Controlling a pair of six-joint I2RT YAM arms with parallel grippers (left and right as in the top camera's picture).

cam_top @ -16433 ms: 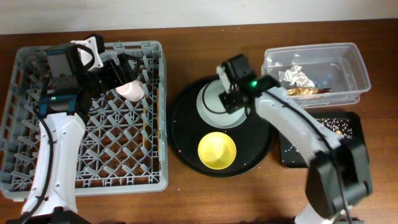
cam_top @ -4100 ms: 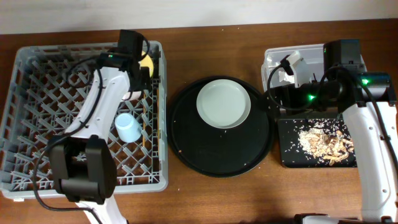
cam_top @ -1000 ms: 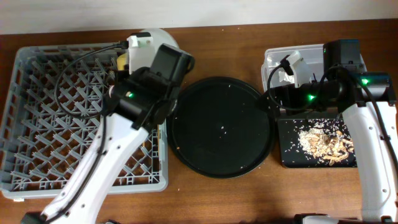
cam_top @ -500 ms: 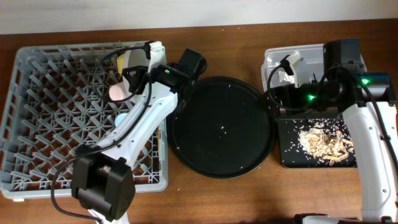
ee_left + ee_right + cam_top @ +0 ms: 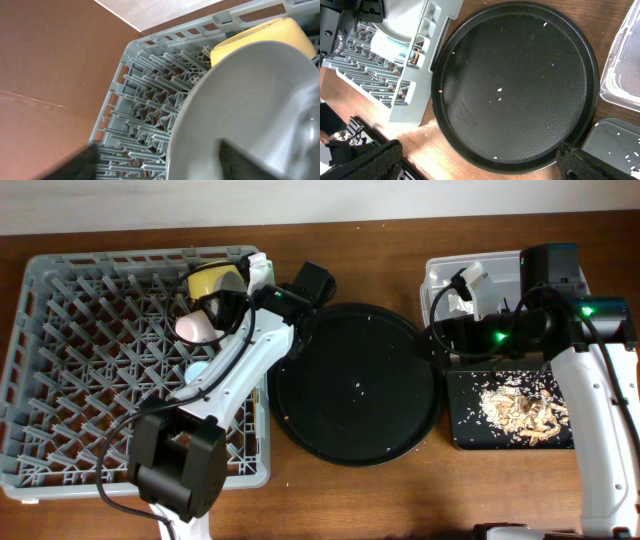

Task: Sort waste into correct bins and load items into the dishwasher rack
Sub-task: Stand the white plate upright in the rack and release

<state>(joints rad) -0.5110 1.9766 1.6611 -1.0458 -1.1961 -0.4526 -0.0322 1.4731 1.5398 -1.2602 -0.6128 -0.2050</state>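
The grey dishwasher rack (image 5: 90, 380) fills the left side. At its back right corner stands the yellow bowl (image 5: 215, 280), with the pink cup (image 5: 190, 328) and the light-blue cup (image 5: 197, 368) just in front of it. The pale plate (image 5: 250, 100) stands on edge among the pegs, next to the bowl (image 5: 260, 37). My left gripper (image 5: 160, 162) straddles the plate with its jaws open, and the left finger (image 5: 75, 165) is clear of the rim. My right gripper (image 5: 480, 170) hangs open and empty at the round black tray's right rim. Beige food scraps (image 5: 520, 410) lie in the shallow black tray (image 5: 465, 435).
The clear tub (image 5: 435, 275) sits at the back right, largely covered by my right arm (image 5: 540, 310). My left arm (image 5: 240, 370) lies across the rack's right edge. A few crumbs dot the round black tray (image 5: 355, 385). Bare wood runs along the front.
My left arm swung the plate over the rack's back right corner and lowered it among the pegs. Its jaws have now opened off it. The right arm has risen and opened its jaws.
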